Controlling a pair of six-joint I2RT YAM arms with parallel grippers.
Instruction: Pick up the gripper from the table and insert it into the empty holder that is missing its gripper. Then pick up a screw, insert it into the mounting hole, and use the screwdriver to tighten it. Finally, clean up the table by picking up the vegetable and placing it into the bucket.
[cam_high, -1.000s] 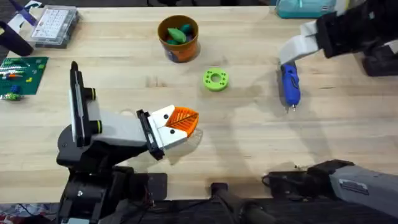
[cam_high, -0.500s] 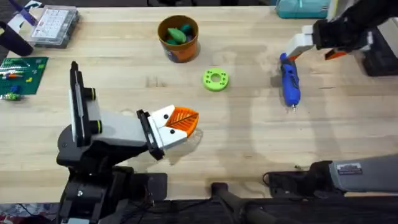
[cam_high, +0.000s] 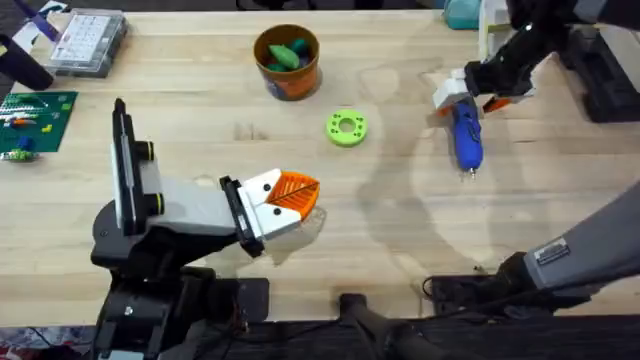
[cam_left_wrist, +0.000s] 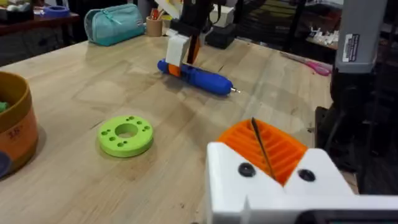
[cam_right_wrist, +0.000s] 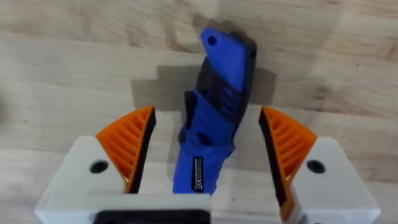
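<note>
Over the screwdriver (cam_high: 467, 138), the right hand (cam_high: 466, 95) has descended, fingers spread astride it.

Inventory on the light wooden surface (cam_high: 400, 240):

- 1 blue cylindrical electric screwdriver (cam_high: 467, 138)
- 1 flat green ring-shaped disc (cam_high: 346, 127)
- 1 round orange-brown bucket (cam_high: 287, 62)
- 1 bright green toy vegetable (cam_high: 285, 56) inside it
- 1 light grey arm-body holder (cam_high: 190, 207)
- 1 clear plastic compartment box (cam_high: 88, 41)
- 1 green circuit board (cam_high: 36, 118)
- 1 teal zipped pouch (cam_left_wrist: 115, 23)
- 2 grippers: right gripper (cam_right_wrist: 208, 146), left gripper (cam_left_wrist: 272, 163)
</note>
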